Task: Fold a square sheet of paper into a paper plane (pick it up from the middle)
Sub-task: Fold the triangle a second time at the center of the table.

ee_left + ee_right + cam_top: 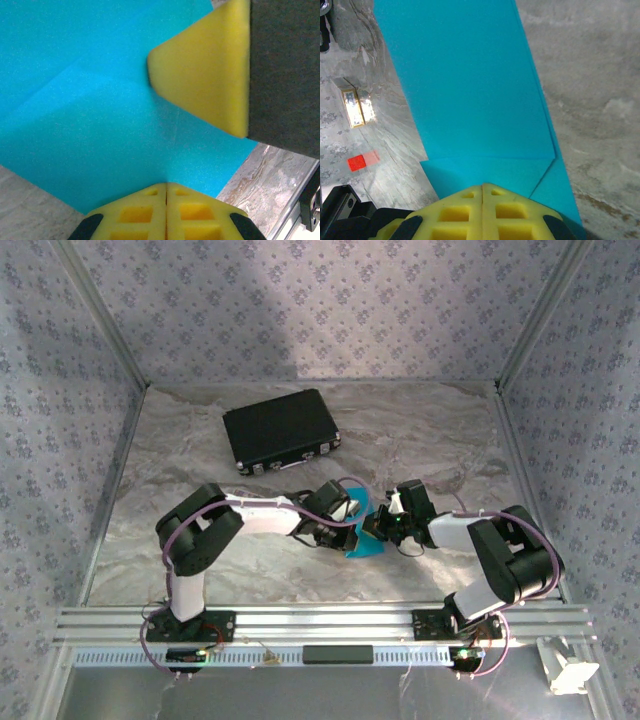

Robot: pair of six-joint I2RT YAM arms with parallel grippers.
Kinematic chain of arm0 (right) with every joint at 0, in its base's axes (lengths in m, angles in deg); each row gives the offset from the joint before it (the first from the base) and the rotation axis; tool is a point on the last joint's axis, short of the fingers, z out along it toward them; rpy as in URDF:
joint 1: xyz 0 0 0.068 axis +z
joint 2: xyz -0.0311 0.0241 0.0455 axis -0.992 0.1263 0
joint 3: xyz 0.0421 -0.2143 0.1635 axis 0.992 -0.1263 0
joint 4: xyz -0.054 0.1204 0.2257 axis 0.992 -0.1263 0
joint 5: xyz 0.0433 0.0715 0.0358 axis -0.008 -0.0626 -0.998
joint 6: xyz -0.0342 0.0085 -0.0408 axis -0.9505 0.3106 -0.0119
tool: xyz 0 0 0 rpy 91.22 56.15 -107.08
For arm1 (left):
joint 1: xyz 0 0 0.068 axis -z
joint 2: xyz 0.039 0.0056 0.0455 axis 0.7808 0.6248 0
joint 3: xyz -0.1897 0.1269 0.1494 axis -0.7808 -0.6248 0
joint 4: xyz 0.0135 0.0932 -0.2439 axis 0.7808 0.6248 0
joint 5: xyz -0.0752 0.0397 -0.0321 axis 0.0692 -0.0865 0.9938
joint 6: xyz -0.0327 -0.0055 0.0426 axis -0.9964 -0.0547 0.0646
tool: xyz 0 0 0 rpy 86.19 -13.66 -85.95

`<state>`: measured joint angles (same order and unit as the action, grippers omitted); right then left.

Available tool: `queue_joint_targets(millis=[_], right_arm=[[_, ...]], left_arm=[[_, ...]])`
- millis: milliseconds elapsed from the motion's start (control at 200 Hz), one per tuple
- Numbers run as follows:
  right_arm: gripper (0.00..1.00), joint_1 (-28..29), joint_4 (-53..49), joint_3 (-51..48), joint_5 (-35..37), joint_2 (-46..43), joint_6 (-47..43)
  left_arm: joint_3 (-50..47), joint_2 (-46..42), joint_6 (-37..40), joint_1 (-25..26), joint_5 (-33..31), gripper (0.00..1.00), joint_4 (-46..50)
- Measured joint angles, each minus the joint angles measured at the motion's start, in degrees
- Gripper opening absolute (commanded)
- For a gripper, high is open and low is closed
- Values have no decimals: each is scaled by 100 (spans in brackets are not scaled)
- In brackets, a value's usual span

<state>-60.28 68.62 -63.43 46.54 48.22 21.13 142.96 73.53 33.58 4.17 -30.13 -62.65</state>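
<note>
**Matt paper, foamy yellow fingers, marbled tabletop**

The square sheet of paper [470, 90] is thin, smooth and matt, with a faint grain and crisp creases. The fingers [145, 212] of the left gripper [166, 185] look like matt yellow moulded plastic or foam with recessed cells. The table [600, 75] has a grey marbled, stone-like finish with a soft sheen. The black case [282, 428] is matt, with shiny metal fittings along one edge. The front rail [320, 623] is ribbed, pale metal.

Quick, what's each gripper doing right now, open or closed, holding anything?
Left gripper: shut, tips on the blue paper; whether it pinches it cannot be told.
Right gripper: shut, tips on the same paper; a pinch cannot be told.
</note>
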Motion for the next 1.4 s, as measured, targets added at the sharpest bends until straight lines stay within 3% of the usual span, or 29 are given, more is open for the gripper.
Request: queue_joint_targets(millis=[715, 1144, 1399], right_arm=[[0, 2, -9, 13, -236, 81, -2], [0, 2, -4, 13, -254, 85, 0], [0, 57, 26, 13, -190, 85, 9]], left_arm=[[-520, -391, 184, 190, -284, 9, -190], [-726, -726, 306, 306, -415, 8, 216], [-907, -1342, 155, 291, -564, 9, 229]])
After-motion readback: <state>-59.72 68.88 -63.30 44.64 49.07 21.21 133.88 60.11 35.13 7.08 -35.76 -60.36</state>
